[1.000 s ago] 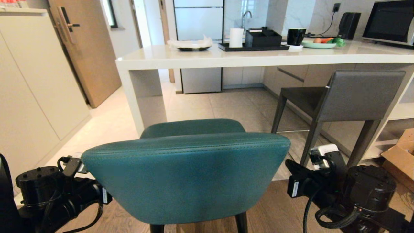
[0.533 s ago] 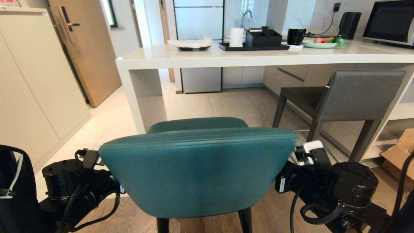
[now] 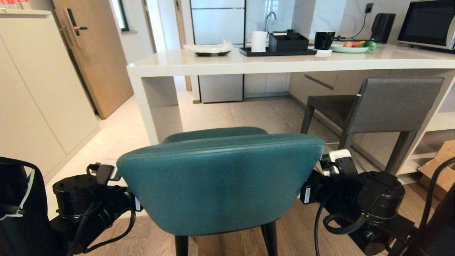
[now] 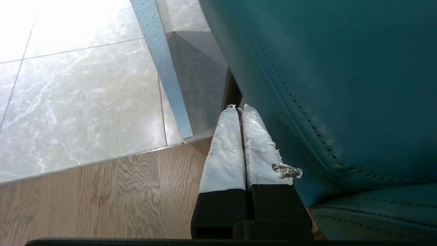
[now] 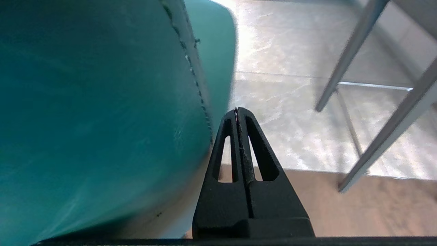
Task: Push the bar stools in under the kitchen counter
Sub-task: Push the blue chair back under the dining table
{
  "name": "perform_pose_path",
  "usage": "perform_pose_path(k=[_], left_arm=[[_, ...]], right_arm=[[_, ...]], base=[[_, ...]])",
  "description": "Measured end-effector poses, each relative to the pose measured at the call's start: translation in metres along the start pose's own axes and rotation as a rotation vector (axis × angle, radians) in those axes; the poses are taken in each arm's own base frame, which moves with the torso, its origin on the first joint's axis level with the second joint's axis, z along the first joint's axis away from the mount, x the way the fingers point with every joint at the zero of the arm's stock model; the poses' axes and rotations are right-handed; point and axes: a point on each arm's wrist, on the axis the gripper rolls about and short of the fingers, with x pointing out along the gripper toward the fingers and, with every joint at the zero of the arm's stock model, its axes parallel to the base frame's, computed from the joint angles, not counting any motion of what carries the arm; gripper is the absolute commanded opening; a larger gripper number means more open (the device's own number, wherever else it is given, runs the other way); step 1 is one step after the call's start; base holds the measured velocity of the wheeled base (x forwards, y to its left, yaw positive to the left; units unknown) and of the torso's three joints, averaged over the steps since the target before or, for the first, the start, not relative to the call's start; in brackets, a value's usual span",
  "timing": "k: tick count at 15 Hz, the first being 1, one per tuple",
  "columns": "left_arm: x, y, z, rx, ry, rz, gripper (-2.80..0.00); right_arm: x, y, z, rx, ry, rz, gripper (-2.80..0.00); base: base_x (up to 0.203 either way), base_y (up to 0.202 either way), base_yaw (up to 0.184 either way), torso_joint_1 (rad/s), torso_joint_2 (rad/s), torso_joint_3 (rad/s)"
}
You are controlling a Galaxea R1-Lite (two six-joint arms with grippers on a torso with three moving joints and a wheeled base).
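Fingers, left wrist view: your left gripper has its taped fingers pressed together, holding nothing, just beside the teal stool.
Fingers, right wrist view: your right gripper is closed and empty too, beside that stool's other flank.
Head view: you see the teal stool between both arms, short of the counter; grey stool sits at the counter's right.
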Motion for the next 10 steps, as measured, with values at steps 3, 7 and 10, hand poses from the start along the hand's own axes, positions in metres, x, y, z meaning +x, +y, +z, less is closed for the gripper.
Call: perform_pose_path(k=[3,7,10], left_arm=[[0.003,-0.011,-0.003,-0.001,0.011,-0.032,-2.80],[0.010,-0.022,-0.001,0.011,-0.001,-0.075,-2.80],[0.016,-0.030,0.001,0.021,-0.017,-0.092,-2.80]], right_arm=[[0.015,-0.006,0.005,-0.033,-0.029,-0.041,-2.80],[0.033,-0.028,0.008,-0.046,-0.056,-0.115,-2.80],[0.034,-0.040,0.008,-0.043,-0.056,-0.152,-2.80]], base=[[0.000,0.000,0.000,0.000,0.00,0.000],[0.000,0.000,0.000,0.000,0.00,0.000],[0.000,0.000,0.000,0.000,0.00,0.000]])
